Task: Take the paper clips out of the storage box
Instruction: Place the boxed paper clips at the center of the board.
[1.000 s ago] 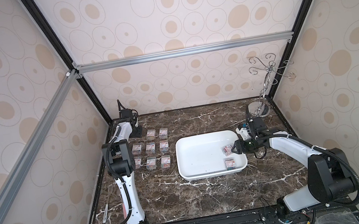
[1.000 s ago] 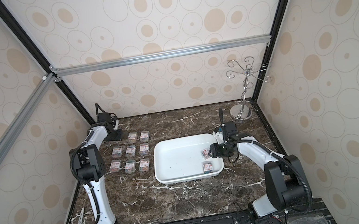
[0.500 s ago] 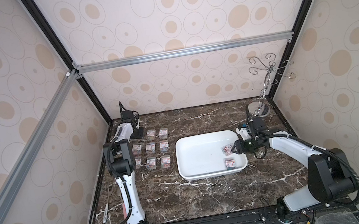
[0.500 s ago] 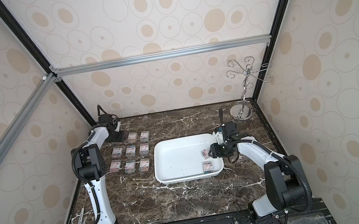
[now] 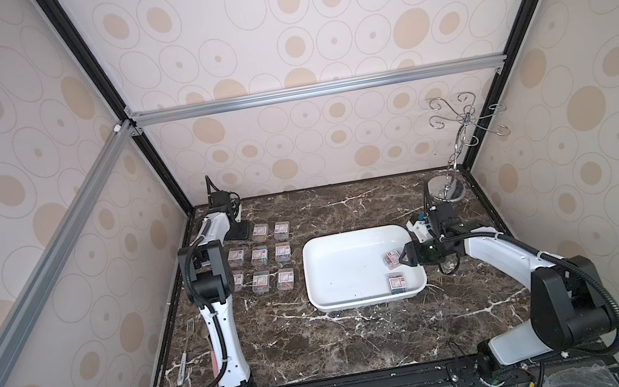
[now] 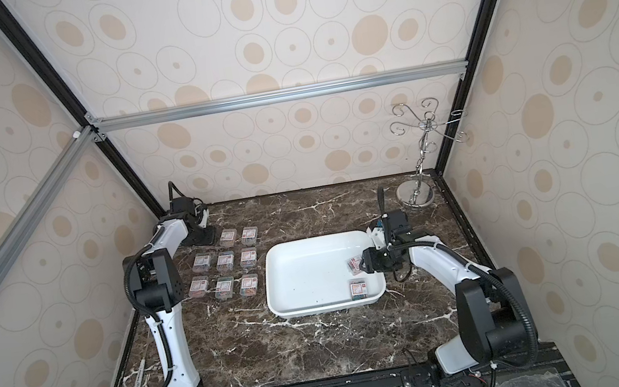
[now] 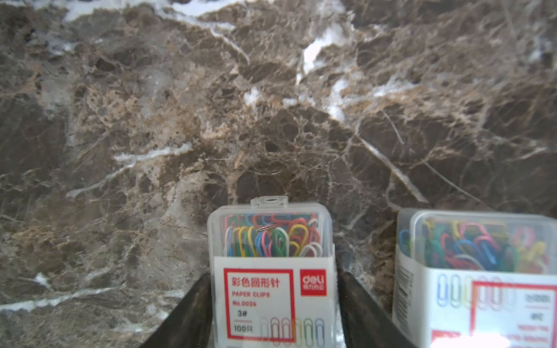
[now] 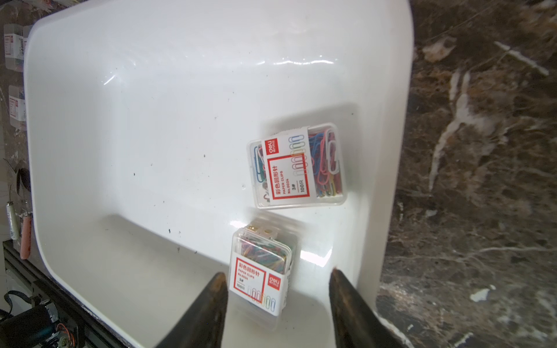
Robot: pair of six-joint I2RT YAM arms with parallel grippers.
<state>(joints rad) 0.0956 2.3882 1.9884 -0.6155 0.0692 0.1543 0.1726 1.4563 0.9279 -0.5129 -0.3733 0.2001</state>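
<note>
Clip boxes [image 5: 396, 282] update: two are left in the tray [image 5: 345, 269], both at its right-arm end. The rest sit in rows on the table [image 5: 343, 336] off the tray's left-arm side, so I'd call it mostly done.

Right gripper [image 8: 278, 274] is over the tray's right end with jaws spread, straddling the tilted box [image 8: 260, 271] but not pinching it. One finger [image 8: 215, 301] is right up against the box, the other hangs well off it, close to the tray wall. That's my worry. If I close from here the near finger pushes first, and a slick clear box that's cocked up like that could spin or squirt out instead of centring. It could also bump the flat box [image 8: 297, 165] lying just beside it, deeper in the tray. The far finger might scrape the wall too.

Left gripper [image 7: 274, 274] is out past the tray's far left corner, fingers hugging the back-row box [image 7: 272, 271], which sits on the table. I can't tell from my wrist cam whether the jaws are loose or pinching, since the gaps are hairline at best. If I pull away with any grip on it, that box drags into its neighbour [image 7: 482, 271] just beside it and messes up the row.
</note>
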